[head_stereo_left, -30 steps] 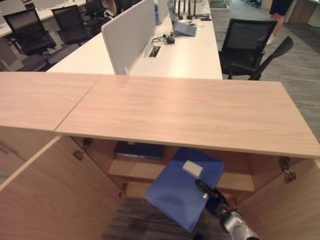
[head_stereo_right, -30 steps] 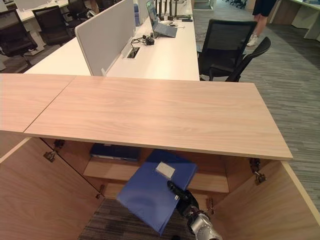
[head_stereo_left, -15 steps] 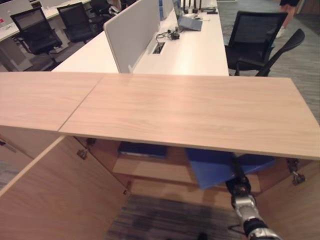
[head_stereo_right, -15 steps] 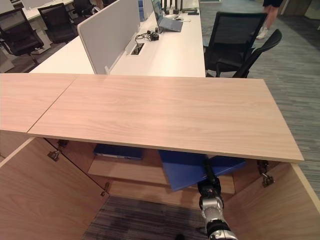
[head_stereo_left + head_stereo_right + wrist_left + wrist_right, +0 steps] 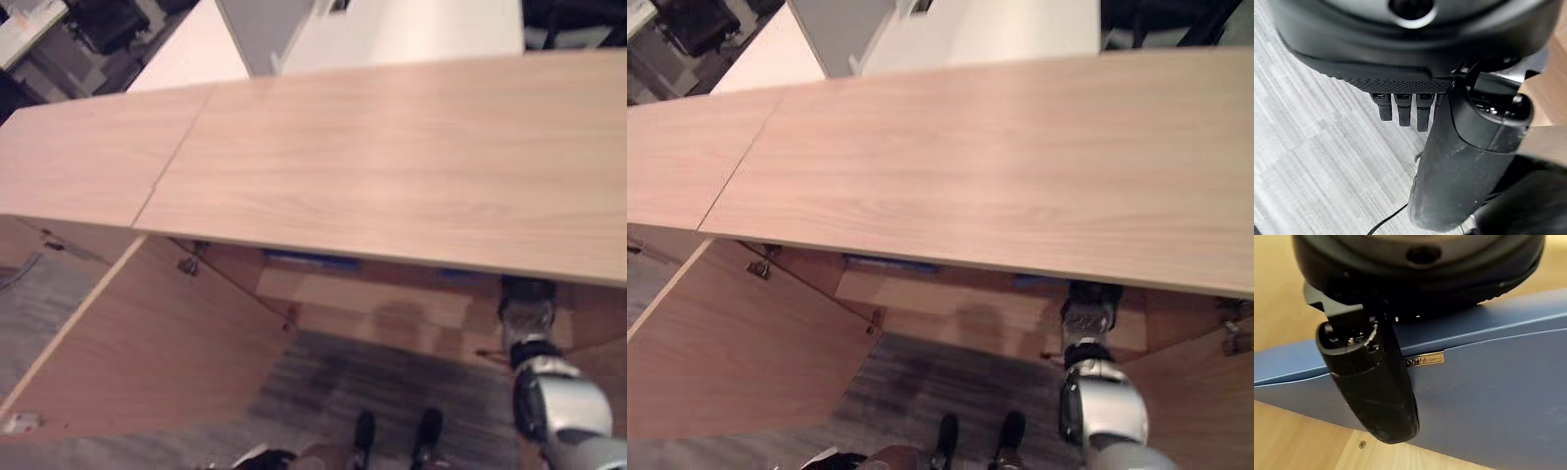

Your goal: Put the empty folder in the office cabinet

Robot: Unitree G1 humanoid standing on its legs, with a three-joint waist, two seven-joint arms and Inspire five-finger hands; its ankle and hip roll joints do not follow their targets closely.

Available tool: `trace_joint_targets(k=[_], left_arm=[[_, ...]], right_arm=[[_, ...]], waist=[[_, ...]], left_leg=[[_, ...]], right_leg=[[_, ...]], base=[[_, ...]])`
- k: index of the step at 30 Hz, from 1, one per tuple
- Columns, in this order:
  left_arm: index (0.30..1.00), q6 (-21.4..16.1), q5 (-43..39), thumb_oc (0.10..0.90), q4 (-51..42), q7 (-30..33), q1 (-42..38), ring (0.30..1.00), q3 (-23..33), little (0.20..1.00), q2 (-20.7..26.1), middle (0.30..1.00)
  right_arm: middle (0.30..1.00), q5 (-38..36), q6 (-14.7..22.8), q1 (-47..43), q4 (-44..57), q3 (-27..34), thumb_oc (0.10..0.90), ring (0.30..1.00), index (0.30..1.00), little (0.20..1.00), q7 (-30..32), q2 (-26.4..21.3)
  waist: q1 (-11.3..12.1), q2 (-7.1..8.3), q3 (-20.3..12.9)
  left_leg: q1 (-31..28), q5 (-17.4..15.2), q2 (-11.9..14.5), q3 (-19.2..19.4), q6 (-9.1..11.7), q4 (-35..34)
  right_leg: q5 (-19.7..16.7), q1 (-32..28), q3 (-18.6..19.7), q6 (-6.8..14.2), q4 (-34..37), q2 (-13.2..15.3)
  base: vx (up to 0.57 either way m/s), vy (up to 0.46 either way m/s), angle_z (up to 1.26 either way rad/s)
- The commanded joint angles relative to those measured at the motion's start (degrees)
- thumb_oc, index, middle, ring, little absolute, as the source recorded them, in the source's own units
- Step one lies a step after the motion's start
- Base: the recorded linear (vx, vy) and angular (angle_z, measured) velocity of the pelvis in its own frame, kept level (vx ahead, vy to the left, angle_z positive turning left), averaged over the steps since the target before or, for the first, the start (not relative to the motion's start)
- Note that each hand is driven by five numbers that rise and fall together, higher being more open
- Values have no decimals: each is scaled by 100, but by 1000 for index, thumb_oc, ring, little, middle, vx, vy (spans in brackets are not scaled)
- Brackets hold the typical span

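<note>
right arm [image 5: 1103, 411] under cabinet top [image 5: 1019, 166] | hand hidden | blue edge, maybe folder [image 5: 890, 263]

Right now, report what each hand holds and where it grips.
The right hand pinches the blue folder at its edge, thumb lying over the face, inside the cabinet. The left hand holds nothing, hanging over the carpet.

Before you, a light wood worktop [image 5: 392, 166] spans the view. Below it, a cabinet door [image 5: 147, 343] stands open over grey striped carpet [image 5: 382, 382]. Behind the worktop stand a white desk [image 5: 989, 34] and a grey partition screen [image 5: 838, 29].
</note>
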State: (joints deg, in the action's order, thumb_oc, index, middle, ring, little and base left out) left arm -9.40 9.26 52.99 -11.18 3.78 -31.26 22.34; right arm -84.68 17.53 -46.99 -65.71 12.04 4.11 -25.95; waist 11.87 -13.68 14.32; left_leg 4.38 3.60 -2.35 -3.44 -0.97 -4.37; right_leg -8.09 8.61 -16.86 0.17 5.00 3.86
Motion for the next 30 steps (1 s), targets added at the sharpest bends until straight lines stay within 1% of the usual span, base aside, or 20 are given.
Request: trace_joint_targets(k=[1,3,5,6,7,8,9,11,12,13,14,15,16,17,20,24,25,27,29,30], left_arm=[[900,-149,-362,800,18,-87,-296,900,-282,900,666,900],[900,-154,-453,800,-43,-91,-382,900,-310,900,729,900],[900,-164,-482,800,-103,-105,-459,900,-357,900,770,900],[900,-179,-476,800,-165,-129,-503,900,-419,900,824,900],[900,-212,-510,800,-270,-131,-613,900,-477,900,953,900],[900,-205,-520,800,-277,-138,-639,900,-480,900,951,900],[900,-238,-610,800,-327,-86,-714,900,-500,900,1036,900],[900,-259,-755,800,-433,-112,-737,900,-574,900,1086,900],[900,-269,-816,800,-476,-129,-723,900,-580,900,1087,900],[900,-157,-986,800,-770,-197,-925,900,-835,900,998,900],[900,-286,-1068,800,-684,-129,-669,900,-605,900,1037,900],[900,-396,-875,800,-664,22,-253,900,-557,900,1118,900],[900,-410,-775,800,-635,49,-74,900,-530,900,1138,900],[900,-421,-655,800,-579,106,103,900,-453,900,1177,900],[900,-375,-668,800,-477,176,70,900,-371,900,1137,900],[900,-342,-709,800,-395,252,21,900,-359,900,1037,900],[900,-295,-743,800,-368,292,-74,900,-391,900,952,900],[900,-269,-759,800,-347,321,-140,900,-410,900,909,900],[900,-183,-786,800,-228,377,-314,900,-450,900,729,900],[900,-185,-786,800,-216,382,-321,900,-451,900,723,900]], right_arm=[[300,-54,179,-987,0,-63,400,300,300,300,-260,-408],[300,-93,158,-1248,-107,-116,400,300,300,300,-243,-618],[300,-132,138,-1379,-156,-127,400,300,300,300,-254,-749],[300,-163,116,-1461,-178,-157,400,300,300,300,-268,-818],[300,-224,91,-1676,-250,-218,400,300,300,300,-285,-1038],[300,-238,80,-1719,-287,-230,400,300,300,300,-301,-1069],[300,-288,101,-1916,-337,-252,400,300,300,300,-280,-1276],[300,-307,113,-2131,-376,-365,400,300,300,300,-253,-1444],[300,-290,95,-2223,-406,-434,400,300,300,300,-248,-1479],[300,-424,156,-2391,-459,-489,400,300,300,300,-170,-1417],[300,-401,110,-2453,-490,-489,400,300,300,300,-99,-1796],[300,-343,94,-2377,-691,-558,400,300,300,300,-20,-2108],[432,-304,66,-2335,-771,-607,488,432,432,432,17,-2236],[900,-209,9,-2274,-909,-665,800,900,900,900,117,-2406],[900,98,-143,-2307,-1225,-841,800,900,900,900,418,-2551],[900,321,-338,-2332,-1441,-903,800,900,900,900,651,-2540],[900,476,-450,-2335,-1561,-919,800,900,900,900,810,-2464],[900,498,-505,-2357,-1618,-914,800,900,900,900,884,-2437],[900,560,-637,-2364,-1749,-874,800,900,900,900,1061,-2311],[900,564,-640,-2368,-1747,-874,800,900,900,900,1067,-2310]], waist=[[242,227,10],[275,162,62],[295,129,97],[310,116,120],[331,49,191],[341,65,156],[375,30,179],[401,-15,145],[416,-27,118],[401,-12,120],[493,-92,182],[626,-159,213],[671,-192,213],[738,-248,236],[737,-248,283],[706,-225,317],[688,-148,302],[667,-122,310],[611,8,288],[605,3,300]], left_leg=[[399,-161,243,-138,417,87],[674,-211,223,-156,426,247],[933,-183,191,-165,433,419],[1055,-245,170,-172,454,528],[1444,-322,89,-192,491,901],[1562,-362,67,-192,489,996],[1935,-465,-32,-185,534,1351],[2271,-585,-113,-198,560,1674],[2392,-627,-144,-191,567,1774],[2496,-675,-166,-223,562,1812],[2621,-696,-215,-256,554,1899],[2640,-715,-256,-314,553,1885],[2647,-725,-270,-329,551,1884],[2651,-741,-278,-343,556,1884],[2614,-735,-254,-355,548,1855],[2480,-733,-229,-393,532,1777],[2361,-730,-209,-432,519,1703],[2271,-723,-194,-445,516,1635],[2085,-693,-160,-488,521,1479],[2064,-686,-158,-492,522,1463]], right_leg=[[1486,-77,175,578,-1186,261],[1637,235,160,578,-1518,357],[1663,447,155,567,-1686,403],[1765,542,149,561,-1802,442],[1866,905,156,554,-2201,531],[1911,1019,162,555,-2297,561],[2037,1342,147,531,-2632,654],[2166,1671,197,494,-3000,735],[2214,1810,228,492,-3148,761],[2266,1910,259,501,-3223,776],[2315,2084,261,499,-3407,829],[2344,2125,253,504,-3455,868],[2366,2139,251,501,-3476,867],[2390,2168,242,508,-3506,873],[2387,2148,280,506,-3491,829],[2377,2032,269,489,-3425,784],[2379,1906,258,479,-3341,738],[2371,1802,239,474,-3260,716],[2345,1578,207,460,-3048,647],[2340,1554,201,459,-3028,642]], base=[[-49,41,9],[-11,21,10],[-28,-2,18],[-15,-20,17],[-4,-18,24],[-29,-18,25],[0,-22,39],[42,8,46],[90,25,30],[65,-6,25],[35,-30,4],[-2,-38,-6],[8,-37,1],[16,-25,25],[13,-16,32],[17,-45,6],[8,-40,6],[11,-58,5],[6,-73,2],[5,-42,-2]])
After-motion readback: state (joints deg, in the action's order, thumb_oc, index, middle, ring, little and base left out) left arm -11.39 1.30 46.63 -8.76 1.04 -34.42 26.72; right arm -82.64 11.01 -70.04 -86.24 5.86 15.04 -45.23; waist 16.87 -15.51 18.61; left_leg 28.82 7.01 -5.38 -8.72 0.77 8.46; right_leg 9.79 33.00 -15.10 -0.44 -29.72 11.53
